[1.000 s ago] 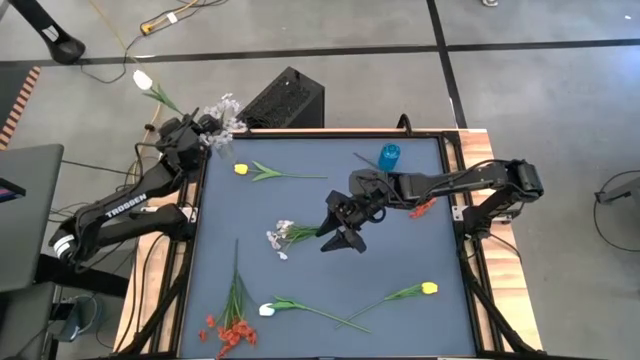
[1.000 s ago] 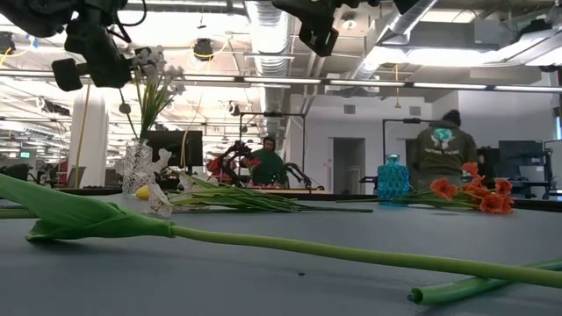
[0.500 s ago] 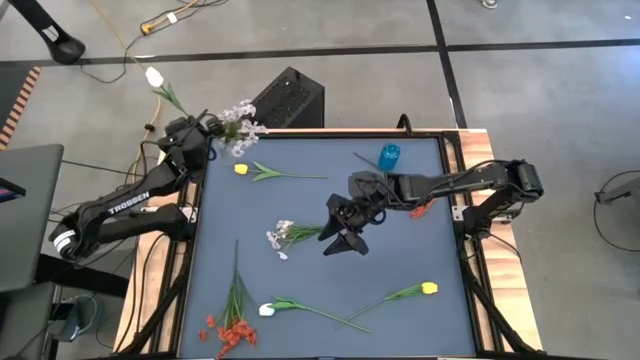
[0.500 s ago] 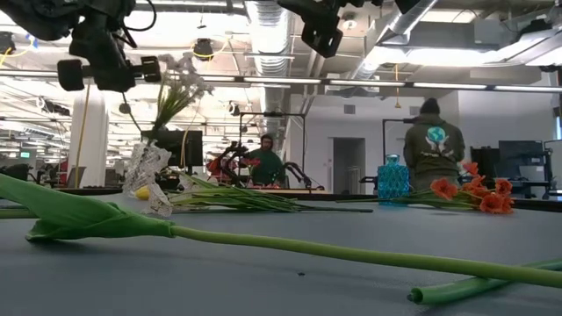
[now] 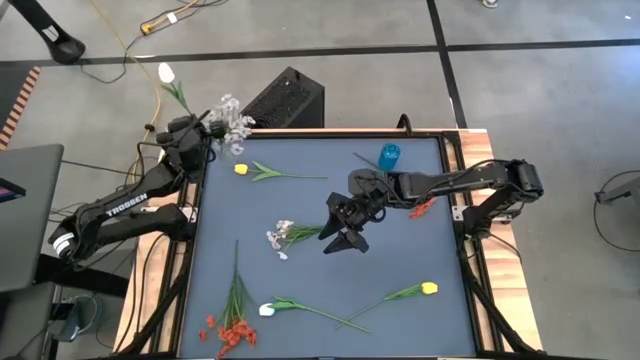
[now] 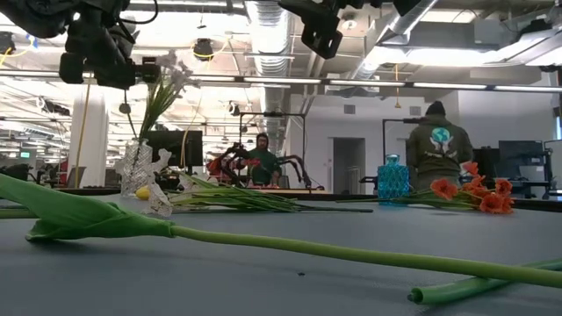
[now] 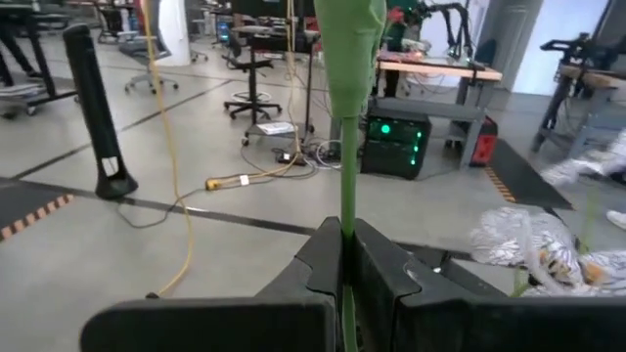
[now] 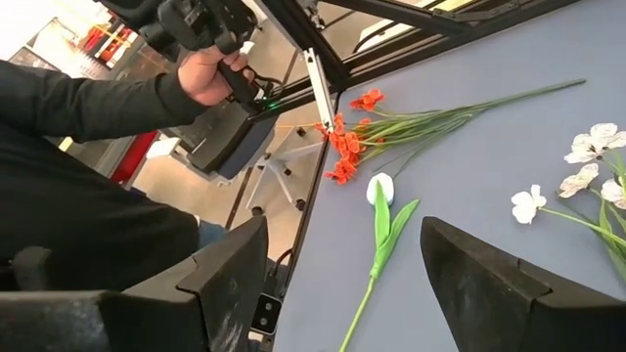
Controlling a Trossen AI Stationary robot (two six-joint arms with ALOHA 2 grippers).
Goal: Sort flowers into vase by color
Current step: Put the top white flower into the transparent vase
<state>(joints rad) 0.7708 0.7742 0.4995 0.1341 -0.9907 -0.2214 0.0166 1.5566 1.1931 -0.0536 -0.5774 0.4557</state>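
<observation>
High view: the left hand (image 5: 186,128), clamped on a white flower's stem (image 7: 348,196) beside the clear vase (image 5: 228,122), should move right to bring the stem over it; the right hand (image 5: 341,237) hovers, spread and empty.

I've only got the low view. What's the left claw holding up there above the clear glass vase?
Observer: Its wrist view shows the left claw shut on the green stem of a white tulip.
Operator: And the right claw?
Observer: From above, the right claw is open, hovering mid-table beside a sprig of small white blossoms.
Operator: Anything else near it?
Observer: Its wrist view shows a second white tulip lying flat, with a red-orange flower bunch beyond.
</observation>
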